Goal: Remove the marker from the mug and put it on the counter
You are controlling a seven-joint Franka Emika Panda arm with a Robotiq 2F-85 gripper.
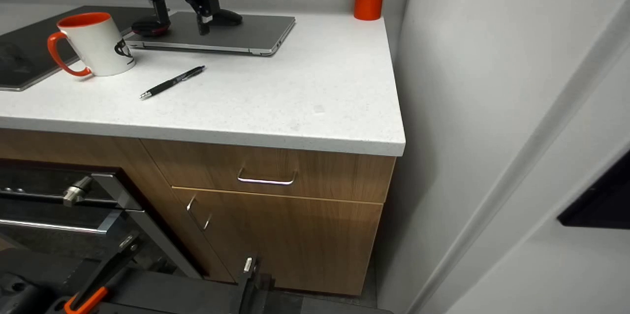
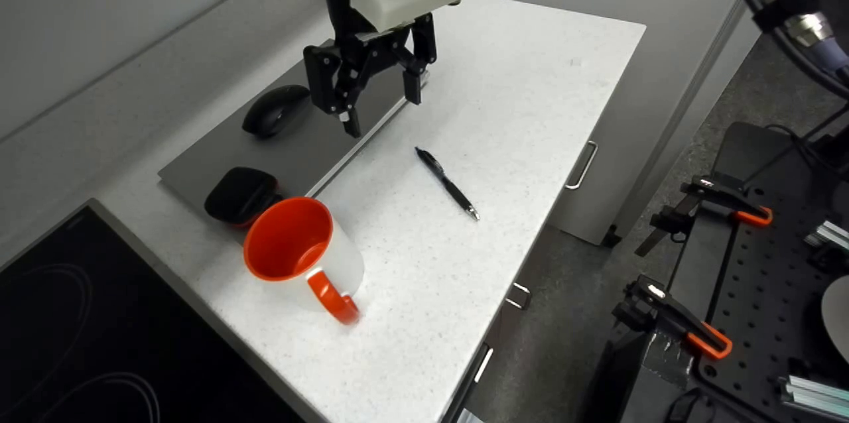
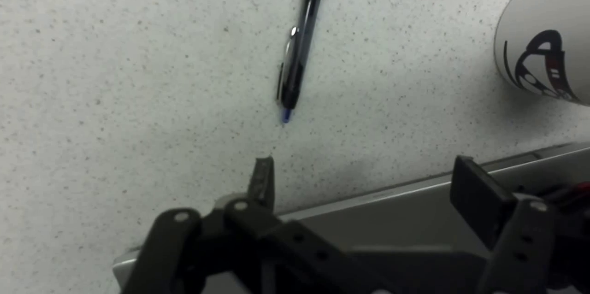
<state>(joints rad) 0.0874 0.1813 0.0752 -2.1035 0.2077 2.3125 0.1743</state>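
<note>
Black glass is marking the cooktop point(image 2: 79, 330), left of the mug point(image 2: 345, 262). In an exterior view the mug's orange inner bottom is showing; the wrist view is catching its printed side. Near the mug, right of it in both exterior views, the black, pen-like marker point(image 1: 172, 81) is lying on the bench point(image 1: 295, 87). Farther back, right of the mug, the end effector point(image 1: 183, 28) is hanging, pointing down, fingers point(image 3: 479, 197) spread wide. Well right of the mug, a red cylinder point(image 1: 368, 1) is showing in an exterior view alone.
</note>
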